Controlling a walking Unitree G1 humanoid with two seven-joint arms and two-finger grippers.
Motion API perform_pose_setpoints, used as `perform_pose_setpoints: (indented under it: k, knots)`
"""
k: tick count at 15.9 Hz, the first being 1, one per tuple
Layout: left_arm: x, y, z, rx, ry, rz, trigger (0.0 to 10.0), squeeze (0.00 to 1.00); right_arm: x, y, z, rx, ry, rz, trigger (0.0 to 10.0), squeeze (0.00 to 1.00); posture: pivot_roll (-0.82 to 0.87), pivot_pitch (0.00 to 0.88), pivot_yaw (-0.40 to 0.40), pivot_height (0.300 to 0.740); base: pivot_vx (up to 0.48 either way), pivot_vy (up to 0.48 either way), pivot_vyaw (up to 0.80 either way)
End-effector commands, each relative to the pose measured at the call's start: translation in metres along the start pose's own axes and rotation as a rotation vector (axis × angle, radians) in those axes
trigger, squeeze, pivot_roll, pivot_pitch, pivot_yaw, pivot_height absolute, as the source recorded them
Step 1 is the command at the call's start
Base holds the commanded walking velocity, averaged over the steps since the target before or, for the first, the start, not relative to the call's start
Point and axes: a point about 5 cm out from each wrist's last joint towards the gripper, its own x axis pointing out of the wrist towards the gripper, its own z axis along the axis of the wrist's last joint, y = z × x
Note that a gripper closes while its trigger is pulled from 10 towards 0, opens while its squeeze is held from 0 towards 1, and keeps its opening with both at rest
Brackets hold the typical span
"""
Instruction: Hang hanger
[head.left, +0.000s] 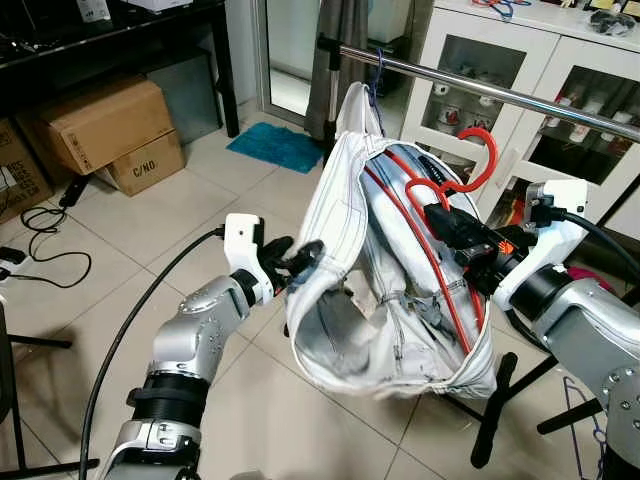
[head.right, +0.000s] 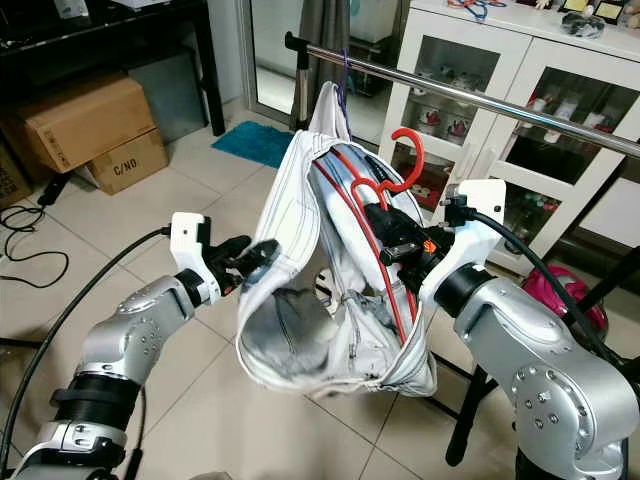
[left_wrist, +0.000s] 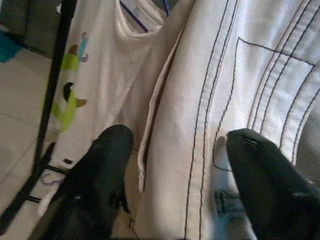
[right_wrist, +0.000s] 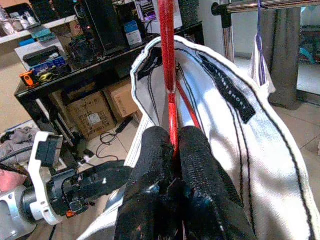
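Observation:
A white garment (head.left: 345, 210) with dark stitching sits on a red hanger (head.left: 432, 250), whose hook (head.left: 480, 150) points up just below the chrome rail (head.left: 520, 98) without touching it. My right gripper (head.left: 450, 225) is shut on the hanger's red neck (right_wrist: 167, 75) inside the garment's opening. At the garment's left edge my left gripper (head.left: 305, 258) stands open. Its fingers (left_wrist: 105, 160) are spread with the flat cloth (left_wrist: 235, 75) between them. A second white garment (left_wrist: 100, 65) with a green print hangs behind on a blue hanger (head.left: 378, 68).
The rack's black feet (head.left: 495, 420) spread over the tiled floor under the garment. A white glass-door cabinet (head.left: 560, 70) stands behind the rail. Cardboard boxes (head.left: 100, 125), a teal mat (head.left: 275, 145) and loose cables (head.left: 40, 240) lie to the left.

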Motion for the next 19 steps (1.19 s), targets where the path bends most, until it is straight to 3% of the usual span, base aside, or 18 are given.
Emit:
perform_pose_setpoints:
  k: [1,7,17,19]
  knots:
    - [0.002,-0.003,0.005,-0.015,-0.012,-0.029,0.0,0.0,-0.001,0.007,0.014,-0.03,-0.068,0.04,0.0,0.0,0.02,0.0,-0.029,0.74,0.0,0.0,0.0]
    - [0.001,-0.009,0.003,-0.117,0.011,-0.1,0.0,0.0,0.0,0.007,0.014,-0.03,-0.068,0.046,0.0,0.0,0.02,0.0,-0.032,0.74,0.0,0.0,0.0]
    - [-0.001,-0.002,0.005,-0.144,0.009,-0.053,0.0,0.0,0.002,0.008,0.013,-0.032,-0.061,0.055,0.0,0.0,0.02,0.0,-0.035,0.74,0.0,0.0,0.0]
    - [-0.003,-0.002,0.014,-0.127,-0.034,-0.058,0.0,0.0,0.002,0.008,0.01,-0.054,-0.031,0.053,0.0,0.0,0.02,0.0,-0.034,0.74,0.0,0.0,0.0]
